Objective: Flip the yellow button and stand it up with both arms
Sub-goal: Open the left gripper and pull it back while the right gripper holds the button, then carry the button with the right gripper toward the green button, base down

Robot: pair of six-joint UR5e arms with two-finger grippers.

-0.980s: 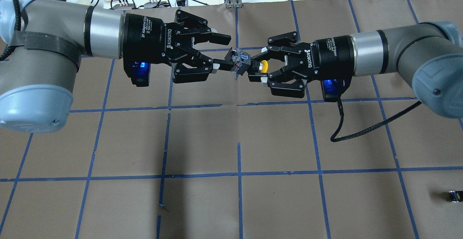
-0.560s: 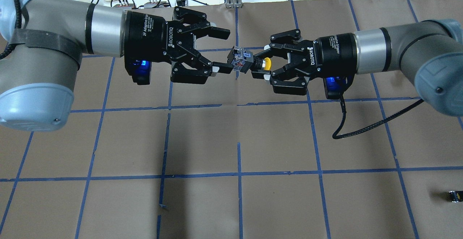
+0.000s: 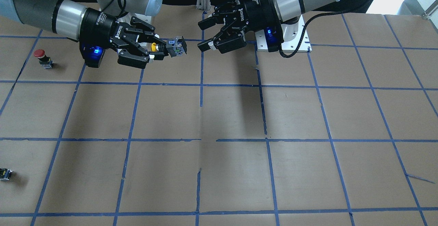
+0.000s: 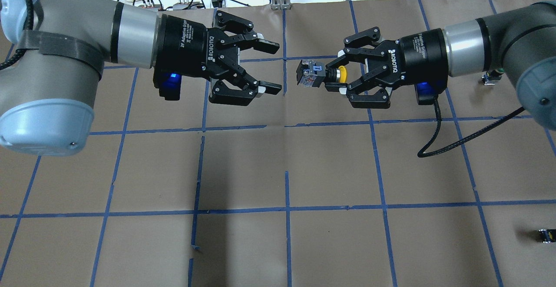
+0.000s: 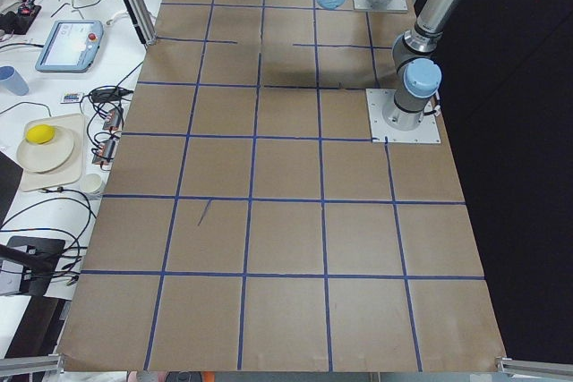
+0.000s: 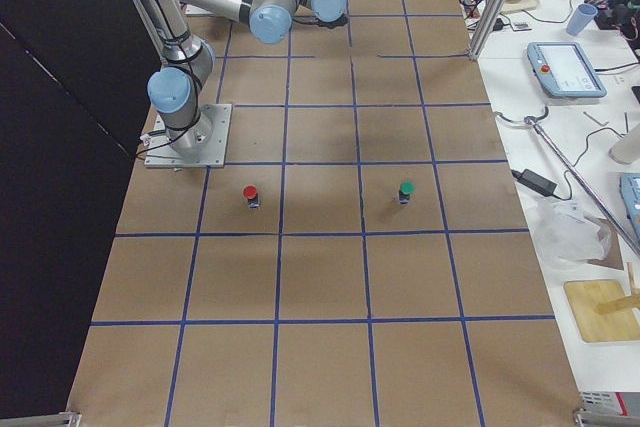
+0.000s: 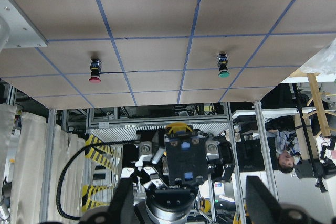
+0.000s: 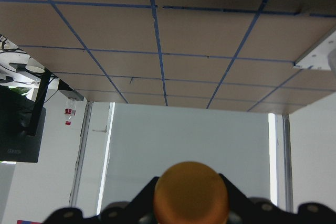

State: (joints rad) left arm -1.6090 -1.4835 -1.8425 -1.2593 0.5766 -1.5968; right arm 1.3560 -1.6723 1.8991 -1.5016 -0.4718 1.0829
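The yellow button (image 4: 342,74) is held in the air, lying sideways. Its yellow cap faces the right gripper's palm and its black-grey body (image 4: 309,73) points at the left gripper. My right gripper (image 4: 331,77) is shut on the yellow button at its neck. My left gripper (image 4: 270,68) is open and empty, a small gap to the left of the body. The front view shows the button (image 3: 154,47) in the right gripper (image 3: 155,50), with the left gripper (image 3: 204,35) open beside it. The left wrist view shows the button's body (image 7: 184,158) end-on. The right wrist view shows the cap (image 8: 190,192).
A red-capped button (image 3: 41,57) stands on the table on my right side. It also shows in the right side view (image 6: 250,194), near a green-capped one (image 6: 405,190). The red-capped button's body shows at the top view's right edge. Blue tape lines cross the brown table.
My right gripper has moved right with the yellow button, away from the left gripper's lower finger, which was at the button's body. The left gripper has opened much wider.
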